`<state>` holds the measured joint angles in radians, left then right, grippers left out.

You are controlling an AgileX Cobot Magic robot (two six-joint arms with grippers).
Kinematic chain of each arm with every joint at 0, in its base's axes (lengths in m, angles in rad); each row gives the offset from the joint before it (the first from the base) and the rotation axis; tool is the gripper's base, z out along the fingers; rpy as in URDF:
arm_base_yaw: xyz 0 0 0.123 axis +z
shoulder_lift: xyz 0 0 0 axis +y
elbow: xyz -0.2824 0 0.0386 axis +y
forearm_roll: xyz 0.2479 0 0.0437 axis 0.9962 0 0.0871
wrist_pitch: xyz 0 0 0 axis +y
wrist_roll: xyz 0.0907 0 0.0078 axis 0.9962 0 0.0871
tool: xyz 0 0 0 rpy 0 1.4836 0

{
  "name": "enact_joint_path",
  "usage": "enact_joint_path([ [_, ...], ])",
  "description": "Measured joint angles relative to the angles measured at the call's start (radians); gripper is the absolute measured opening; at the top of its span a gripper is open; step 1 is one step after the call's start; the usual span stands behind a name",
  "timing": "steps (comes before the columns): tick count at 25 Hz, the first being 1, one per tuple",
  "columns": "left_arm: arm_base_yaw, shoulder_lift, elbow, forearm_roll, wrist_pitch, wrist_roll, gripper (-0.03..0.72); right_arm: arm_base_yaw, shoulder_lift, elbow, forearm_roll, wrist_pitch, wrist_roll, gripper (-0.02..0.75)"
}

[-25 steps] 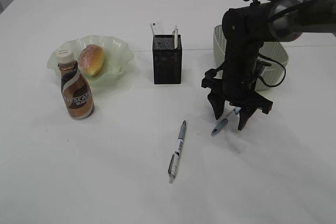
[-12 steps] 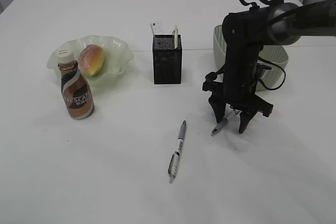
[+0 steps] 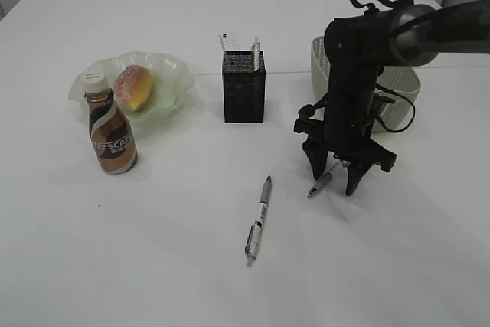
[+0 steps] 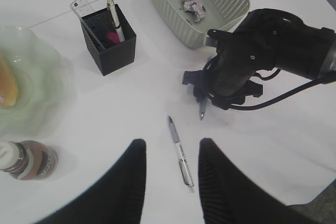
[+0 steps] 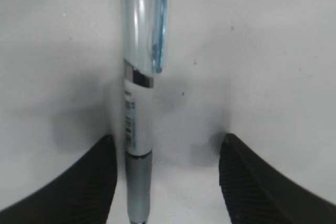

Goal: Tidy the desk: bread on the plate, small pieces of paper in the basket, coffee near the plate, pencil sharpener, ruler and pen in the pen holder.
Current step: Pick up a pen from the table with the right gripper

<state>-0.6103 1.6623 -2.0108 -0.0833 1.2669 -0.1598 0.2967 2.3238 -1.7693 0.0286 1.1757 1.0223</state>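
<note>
Two pens lie on the desk point(image 3: 153, 266): one pen point(image 3: 259, 220) in the open, another point(image 3: 321, 182) between the spread, empty fingers of the right pincer point(image 3: 334, 178). Bread point(image 3: 133, 86) fills the plate point(image 3: 170, 74), crumpled paper point(image 4: 192, 6) the basket point(image 4: 168, 3); the left pincer point(image 4: 168, 182) hovers half-open, empty.

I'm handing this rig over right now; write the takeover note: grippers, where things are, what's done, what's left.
Right gripper: open, jaws straddling the blue pen on the table, not closed on it.
Left gripper: open, empty, hanging above the grey pen.
Done: bread on the plate; coffee bottle beside the plate; crumpled paper in the basket; ruler and one pen in the pen holder.
Left: both loose pens into the holder. The red item in the holder may be the sharpener; verify.
</note>
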Motion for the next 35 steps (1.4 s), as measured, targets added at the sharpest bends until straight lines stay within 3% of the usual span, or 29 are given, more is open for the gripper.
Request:
enact_joint_path([
  [8, 0.0, 0.0, 0.0, -0.008, 0.0, 0.0, 0.246, 0.0, 0.002, -0.004, 0.003, 0.007, 0.0, 0.47],
  [16, 0.0, 0.0, 0.0, -0.012, 0.0, 0.0, 0.246, 0.0, 0.004, -0.004, -0.004, 0.007, 0.0, 0.203],
  [19, 0.0, 0.0, 0.0, -0.014, 0.0, -0.002, 0.246, 0.0, 0.004, -0.004, -0.02, 0.01, -0.015, 0.156],
  [29, 0.0, 0.0, 0.0, -0.033, 0.0, -0.002, 0.246, 0.0, 0.004, -0.004, -0.029, 0.017, -0.163, 0.121],
  [35, 0.0, 0.0, 0.0, 0.035, 0.0, -0.031, 0.246, 0.011, 0.004, -0.004, -0.044, 0.021, -0.327, 0.12],
])
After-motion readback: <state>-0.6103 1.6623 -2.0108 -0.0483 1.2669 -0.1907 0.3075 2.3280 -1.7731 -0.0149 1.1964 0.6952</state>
